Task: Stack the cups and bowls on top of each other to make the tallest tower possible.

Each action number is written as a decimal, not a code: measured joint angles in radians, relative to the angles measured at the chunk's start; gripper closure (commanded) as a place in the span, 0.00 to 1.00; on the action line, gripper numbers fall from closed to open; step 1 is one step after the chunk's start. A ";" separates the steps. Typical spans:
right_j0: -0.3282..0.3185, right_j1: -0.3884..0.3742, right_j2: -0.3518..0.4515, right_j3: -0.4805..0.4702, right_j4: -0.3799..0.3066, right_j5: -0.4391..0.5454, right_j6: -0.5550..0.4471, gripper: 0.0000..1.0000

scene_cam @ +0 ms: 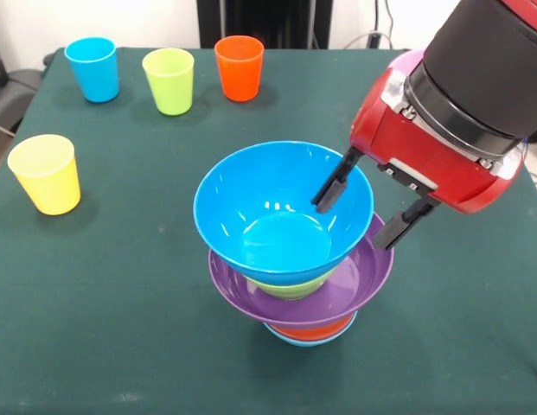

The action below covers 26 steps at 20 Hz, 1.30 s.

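Bowls stand stacked upright mid-surface as a tower (294, 259), mouths up: deep blue bowl (281, 212) topmost, over green, purple, orange and light-blue. Spread fingers (372, 207) straddle the blue bowl's rim on its right, one inside, one outside.

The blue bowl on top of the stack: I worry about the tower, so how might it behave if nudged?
The blue bowl looks glossy, so probably slippery. It seems thin plastic, likely light. It sits high on a green bowl narrower than itself, so a sideways push from the gripper, jaws astride its rim, could tip it.
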 measured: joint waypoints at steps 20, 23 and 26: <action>0.000 -0.028 -0.076 0.064 0.117 0.007 0.000 0.00; 0.001 -0.070 -0.116 0.136 0.215 0.039 0.000 0.00; 0.002 -0.097 -0.138 0.177 0.271 0.064 0.000 0.00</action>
